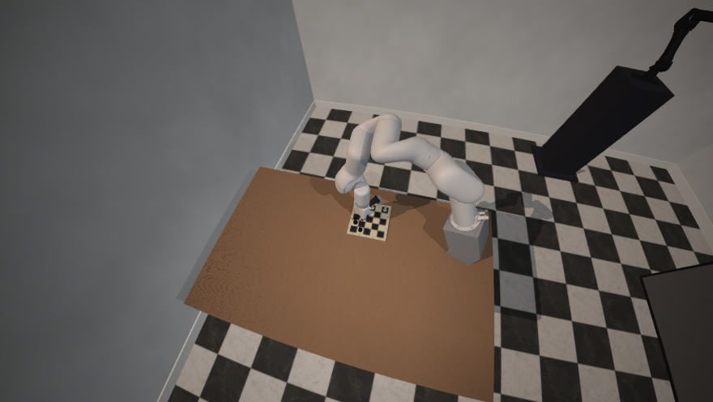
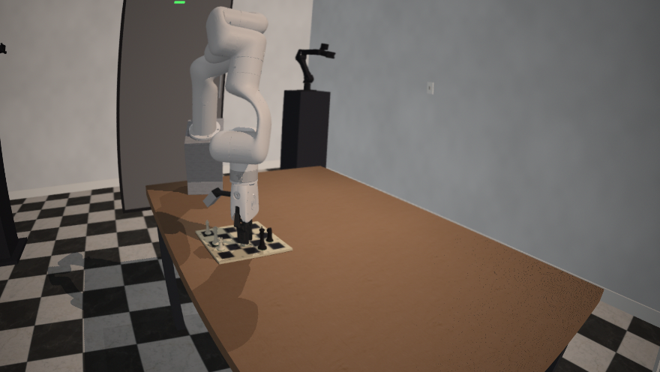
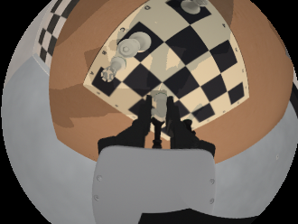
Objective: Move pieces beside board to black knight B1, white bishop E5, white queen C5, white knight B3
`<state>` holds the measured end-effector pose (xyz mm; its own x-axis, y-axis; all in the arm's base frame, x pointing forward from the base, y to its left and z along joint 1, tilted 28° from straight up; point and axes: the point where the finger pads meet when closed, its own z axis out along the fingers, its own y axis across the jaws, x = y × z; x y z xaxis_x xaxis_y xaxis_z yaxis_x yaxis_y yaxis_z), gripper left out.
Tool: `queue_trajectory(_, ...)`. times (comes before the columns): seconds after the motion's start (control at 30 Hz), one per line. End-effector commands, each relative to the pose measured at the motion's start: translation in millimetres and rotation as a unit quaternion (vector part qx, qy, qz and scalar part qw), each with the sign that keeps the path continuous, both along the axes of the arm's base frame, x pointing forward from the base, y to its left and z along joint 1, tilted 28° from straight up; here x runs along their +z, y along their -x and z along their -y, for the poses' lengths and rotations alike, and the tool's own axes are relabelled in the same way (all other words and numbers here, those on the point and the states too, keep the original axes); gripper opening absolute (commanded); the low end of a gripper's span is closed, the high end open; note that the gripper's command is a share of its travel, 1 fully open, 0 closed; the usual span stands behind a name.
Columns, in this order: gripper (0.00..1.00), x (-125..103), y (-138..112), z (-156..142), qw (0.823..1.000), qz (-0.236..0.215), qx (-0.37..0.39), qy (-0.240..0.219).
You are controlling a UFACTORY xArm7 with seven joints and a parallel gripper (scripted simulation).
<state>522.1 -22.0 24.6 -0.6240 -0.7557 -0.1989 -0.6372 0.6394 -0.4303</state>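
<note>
So there's a big brown tabletop (image 2: 392, 259) with a white robot arm (image 2: 240, 92) bent over it from its grey block (image 1: 467, 241) at the edge. Near that end sits a small chessboard (image 2: 272, 251), cream and black squares.

The arm points straight down at the board, and its pincer (image 2: 243, 231) is around a white piece (image 3: 156, 127). From the wrist view you see a whitish shape between the two dark fingers, low over the board's near edge. I can't tell which piece it is, or which square is under it.

On the board there are a few white pieces (image 3: 134, 42) along one side, another white one (image 3: 193, 5) in a far corner, and two black ones (image 2: 262, 239) just beside the pincer.
</note>
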Motion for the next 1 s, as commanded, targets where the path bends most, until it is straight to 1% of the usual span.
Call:
queue_trajectory(0.0, 0.0, 1.2, -0.8, -0.2, 1.0, 0.001, 0.0, 0.0)
queue_trajectory(0.03, 0.08, 1.2, -0.8, -0.2, 1.0, 0.001, 0.0, 0.0)
queue_trajectory(0.1, 0.08, 1.2, -0.8, -0.2, 1.0, 0.001, 0.0, 0.0)
queue_trajectory(0.13, 0.16, 1.2, -0.8, -0.2, 1.0, 0.001, 0.0, 0.0)
queue_trajectory(0.2, 0.16, 1.2, -0.8, -0.2, 1.0, 0.001, 0.0, 0.0)
queue_trajectory(0.23, 0.24, 1.2, -0.8, -0.2, 1.0, 0.001, 0.0, 0.0)
queue_trajectory(0.3, 0.24, 1.2, -0.8, -0.2, 1.0, 0.001, 0.0, 0.0)
queue_trajectory(0.33, 0.32, 1.2, -0.8, -0.2, 1.0, 0.001, 0.0, 0.0)
queue_trajectory(0.47, 0.32, 1.2, -0.8, -0.2, 1.0, 0.001, 0.0, 0.0)
queue_trajectory(0.5, 0.39, 1.2, -0.8, -0.2, 1.0, 0.001, 0.0, 0.0)
queue_trajectory(0.97, 0.39, 2.0, -0.3, -0.3, 1.0, 0.001, 0.0, 0.0)
